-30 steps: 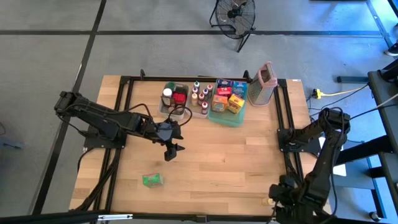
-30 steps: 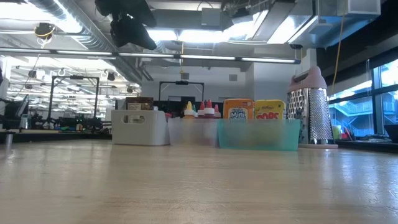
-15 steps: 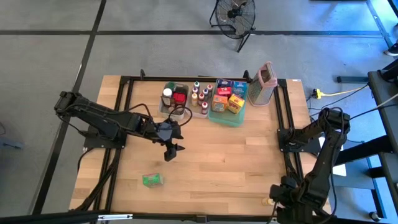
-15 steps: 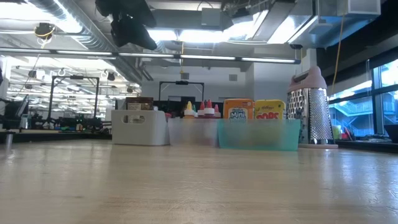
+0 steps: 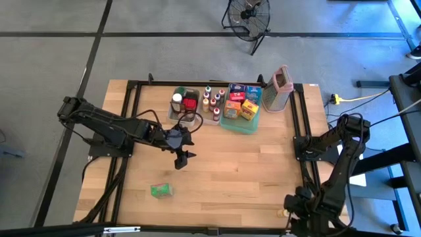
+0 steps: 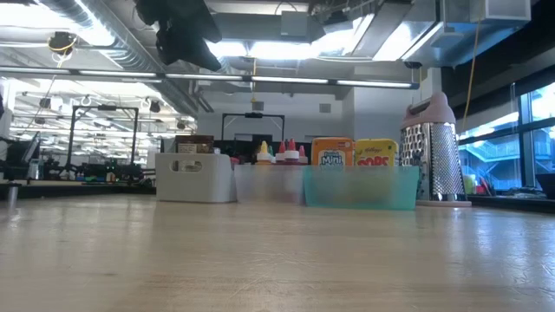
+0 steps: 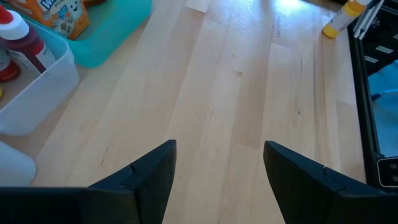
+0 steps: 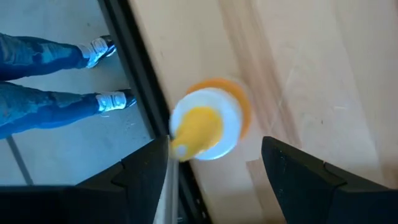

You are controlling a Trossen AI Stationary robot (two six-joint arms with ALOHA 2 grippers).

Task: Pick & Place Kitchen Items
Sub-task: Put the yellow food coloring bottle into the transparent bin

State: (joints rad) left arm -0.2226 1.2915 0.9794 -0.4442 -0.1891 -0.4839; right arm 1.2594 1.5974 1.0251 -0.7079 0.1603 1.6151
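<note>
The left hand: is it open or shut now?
Open: the left hand has both fingers wide apart, with only bare table between them.

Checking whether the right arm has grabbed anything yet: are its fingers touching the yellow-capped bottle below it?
Apart. The right wrist view shows the yellow-capped bottle standing on the table, with bare wood between it and the right gripper, whose fingers stand open.

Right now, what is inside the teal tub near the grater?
The teal tub holds small food boxes standing close together: an orange box, a yellow box, a red box and a blue box. Anything beneath them, and the tub's floor, is covered.
</note>
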